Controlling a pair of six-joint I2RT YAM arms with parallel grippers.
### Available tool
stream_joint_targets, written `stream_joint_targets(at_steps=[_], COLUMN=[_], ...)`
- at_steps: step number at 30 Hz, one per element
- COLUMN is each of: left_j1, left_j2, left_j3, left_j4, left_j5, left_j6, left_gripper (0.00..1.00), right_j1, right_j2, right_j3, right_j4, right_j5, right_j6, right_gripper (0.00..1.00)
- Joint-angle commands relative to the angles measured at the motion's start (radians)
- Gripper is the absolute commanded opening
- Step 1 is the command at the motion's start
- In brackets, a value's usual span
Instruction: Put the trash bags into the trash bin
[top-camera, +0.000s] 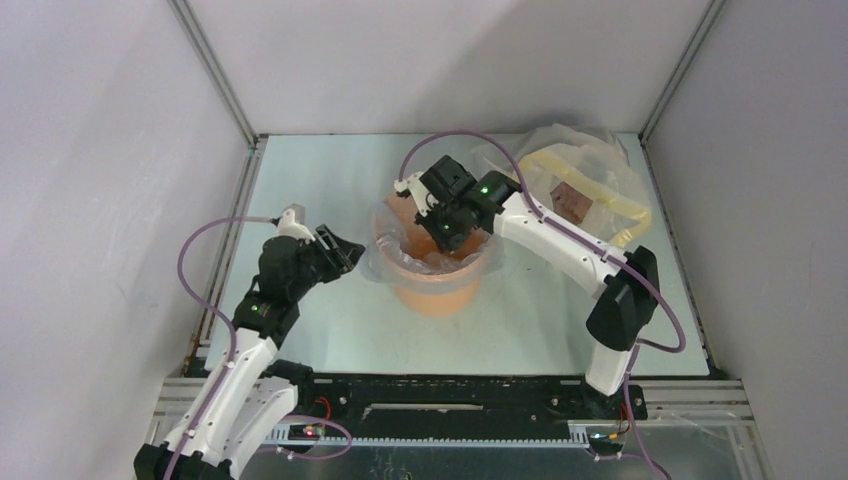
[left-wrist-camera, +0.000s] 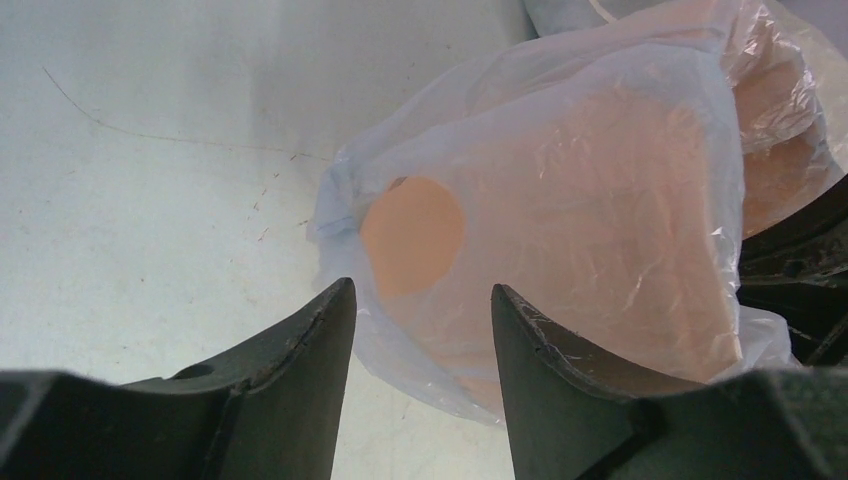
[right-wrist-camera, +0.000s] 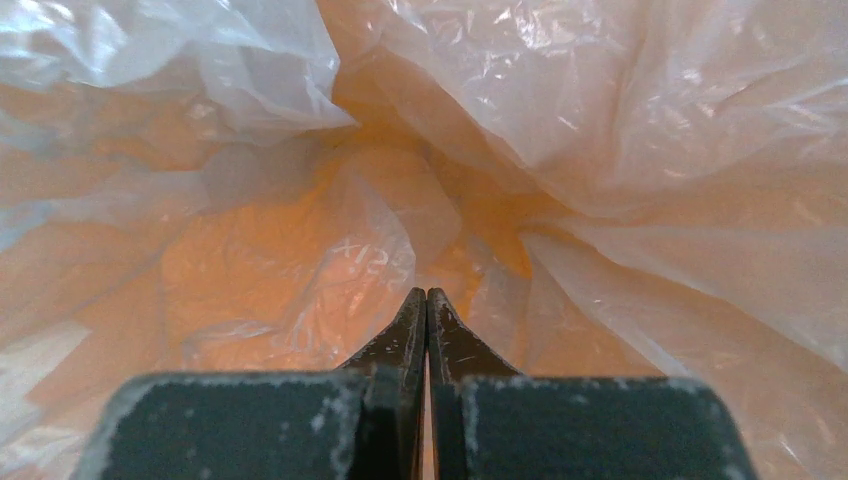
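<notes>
Trash bags (top-camera: 383, 258) here means one thin, pale, see-through film, draped over the mouth of the trash bin (top-camera: 437, 296) near the middle of the worktop (top-camera: 320, 170). Its wrinkled edge hangs outside the rim on both sides.

At the left, the left hand (top-camera: 350, 258) sits just beside the bin's left side, fingers spread wide with nothing between them. In its wrist view the left hand (left-wrist-camera: 420, 290) frames the film (left-wrist-camera: 600, 200) over the orange wall. A round gap in the plastic shows bare bin (left-wrist-camera: 412, 235). The bin's base and far side are cut off by the picture's edge and the dark fingers.

In the middle, the bin's inside is mostly hidden from above by the right arm.

The right hand (top-camera: 447, 238) reaches down into the bin's mouth. Its wrist view shows the right hand (right-wrist-camera: 427, 292) with fingertips pressed together, tip to tip, deep among folds of film (right-wrist-camera: 600, 120) glowing orange. Whether a thin fold is caught between the tips cannot be told. The bin's floor is not visible through the folds.

At the far right lies a bulky clear-and-yellow plastic bundle (top-camera: 580, 185) with a brown patch, partly covered by the right arm.
</notes>
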Motion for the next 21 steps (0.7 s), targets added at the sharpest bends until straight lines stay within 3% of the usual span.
stream_joint_targets(at_steps=[1,9,21], left_j1=[0.009,0.008,0.007], left_j2=[0.015,0.04,0.087], left_j3=[0.032,0.033,0.022], left_j4=[0.018,0.029,0.071], left_j5=[0.027,0.039,0.073], left_j6=[0.002,0.004,-0.001], left_gripper=[0.58,0.57,0.54], right_j1=[0.005,-0.005,-0.016], right_j2=[0.005,0.054,0.187], right_j3=[-0.025,-0.141,-0.187], right_j4=[-0.006,0.049,0.112], right_j5=[-0.005,-0.028,0.01], right_j6=[-0.023,-0.022,0.016], right_gripper=[0.0,0.0,0.0])
